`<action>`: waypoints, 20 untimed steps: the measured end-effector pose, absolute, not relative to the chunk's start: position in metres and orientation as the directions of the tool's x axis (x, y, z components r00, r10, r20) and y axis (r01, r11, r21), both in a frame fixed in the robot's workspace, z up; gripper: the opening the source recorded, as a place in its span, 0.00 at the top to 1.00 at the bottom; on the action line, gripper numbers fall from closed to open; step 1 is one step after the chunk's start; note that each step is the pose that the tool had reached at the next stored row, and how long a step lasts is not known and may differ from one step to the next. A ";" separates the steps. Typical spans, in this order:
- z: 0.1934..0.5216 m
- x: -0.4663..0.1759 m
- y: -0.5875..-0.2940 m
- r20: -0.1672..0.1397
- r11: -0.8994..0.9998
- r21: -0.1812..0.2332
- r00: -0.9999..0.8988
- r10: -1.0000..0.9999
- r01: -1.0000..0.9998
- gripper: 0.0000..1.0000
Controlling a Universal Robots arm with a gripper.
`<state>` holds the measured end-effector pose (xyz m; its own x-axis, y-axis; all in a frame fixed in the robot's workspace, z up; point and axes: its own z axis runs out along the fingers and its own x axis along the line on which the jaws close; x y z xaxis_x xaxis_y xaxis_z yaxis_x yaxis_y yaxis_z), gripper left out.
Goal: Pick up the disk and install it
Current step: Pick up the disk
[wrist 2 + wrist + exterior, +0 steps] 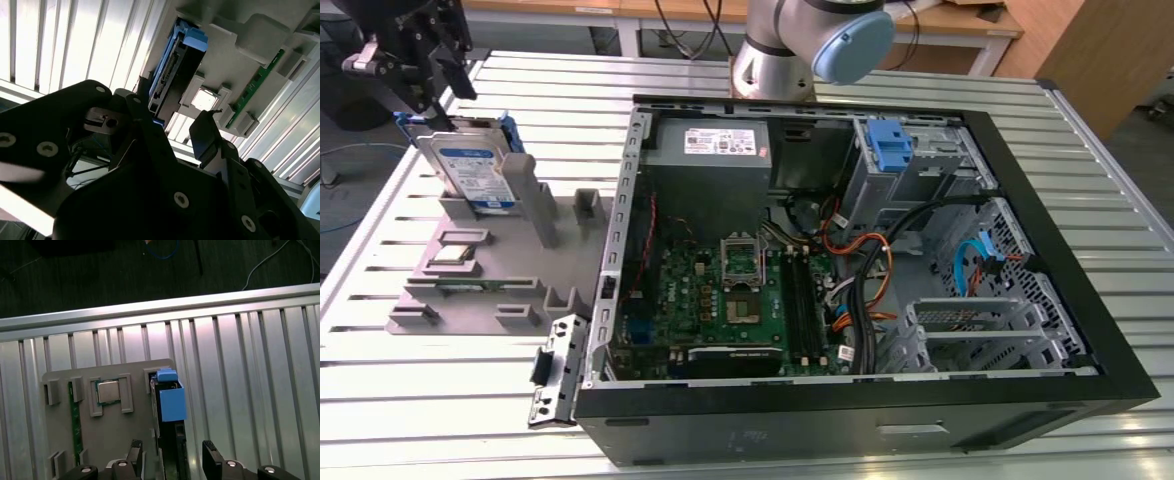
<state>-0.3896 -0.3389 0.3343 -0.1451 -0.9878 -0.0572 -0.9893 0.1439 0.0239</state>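
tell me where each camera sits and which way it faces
exterior view: off the arm, looking down on the open computer case, grey holder and upright disk; the arm and gripper show.
first wrist view: at the wrist, looking down between the fingers of the open gripper onto the disk's edge.
second wrist view: at the wrist, looking past the fingers at the disk's connector end.
shared: all three show disk and holder.
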 end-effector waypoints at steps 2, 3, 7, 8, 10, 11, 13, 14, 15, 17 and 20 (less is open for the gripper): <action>0.332 -0.390 -0.339 -0.057 0.144 0.024 -0.145 -0.988 -0.989 0.41; 0.331 -0.390 -0.339 -0.057 0.144 0.024 -0.145 -0.988 -0.989 0.41; 0.328 -0.390 -0.339 -0.057 0.144 0.024 -0.145 -0.988 -0.989 0.41; 0.328 -0.390 -0.339 -0.057 0.144 0.024 -0.145 -0.988 -0.989 0.41; 0.328 -0.390 -0.339 -0.057 0.144 0.024 -0.145 -0.988 -0.989 0.41; 0.327 -0.390 -0.339 -0.057 0.144 0.024 -0.145 -0.988 -0.989 0.41; 0.326 -0.390 -0.339 -0.057 0.144 0.024 -0.145 -0.988 -0.989 0.41; 0.326 -0.390 -0.339 -0.057 0.144 0.024 -0.145 -0.988 -0.989 0.41; 0.326 -0.390 -0.339 -0.057 0.144 0.024 -0.145 -0.988 -0.989 0.41; 0.326 -0.390 -0.339 -0.058 0.144 0.024 -0.145 -0.988 -0.989 0.41; 0.325 -0.390 -0.339 -0.058 0.144 0.024 -0.145 -0.988 -0.989 0.41</action>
